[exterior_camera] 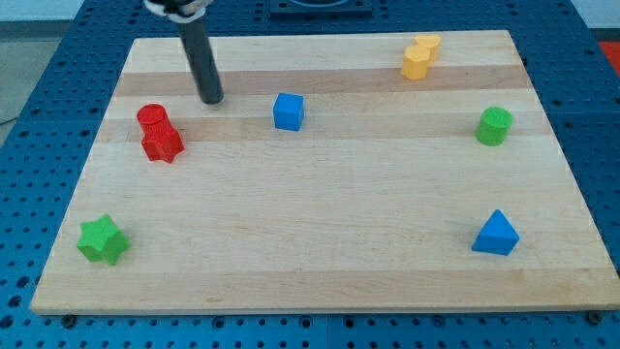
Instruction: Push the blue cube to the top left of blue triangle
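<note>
The blue cube [288,111] sits on the wooden board in the upper middle of the view. The blue triangle [495,235] lies far off at the lower right. My tip [212,99] rests on the board to the left of the blue cube, with a clear gap between them. It stands just up and right of the red blocks.
A red cylinder [152,118] and a red star-like block [162,143] touch at the left. A green star [103,239] lies at the lower left. Two yellow blocks [419,57] sit at the top right, a green cylinder [494,126] at the right.
</note>
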Motion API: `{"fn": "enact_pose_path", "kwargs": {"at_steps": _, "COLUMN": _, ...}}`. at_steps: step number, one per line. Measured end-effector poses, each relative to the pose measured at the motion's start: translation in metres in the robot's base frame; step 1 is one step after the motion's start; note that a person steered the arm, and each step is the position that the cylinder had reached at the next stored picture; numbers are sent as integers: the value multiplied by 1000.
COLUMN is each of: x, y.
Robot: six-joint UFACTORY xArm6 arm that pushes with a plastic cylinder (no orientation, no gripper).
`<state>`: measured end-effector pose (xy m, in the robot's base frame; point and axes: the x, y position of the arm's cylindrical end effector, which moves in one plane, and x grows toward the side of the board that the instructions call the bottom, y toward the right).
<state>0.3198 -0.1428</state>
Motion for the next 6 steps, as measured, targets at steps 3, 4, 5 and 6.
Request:
{"fn": "enact_pose_path", "kwargs": {"at_steps": 3, "x": 114, "y": 175}}
{"fn": "enact_pose_path", "kwargs": {"at_steps": 4, "x": 97, "y": 116}}
{"fn": "enact_pose_path", "kwargs": {"at_steps": 5, "x": 63, "y": 88}}
{"fn": "enact_pose_path", "kwargs": {"at_steps": 6, "x": 52, "y": 134}}
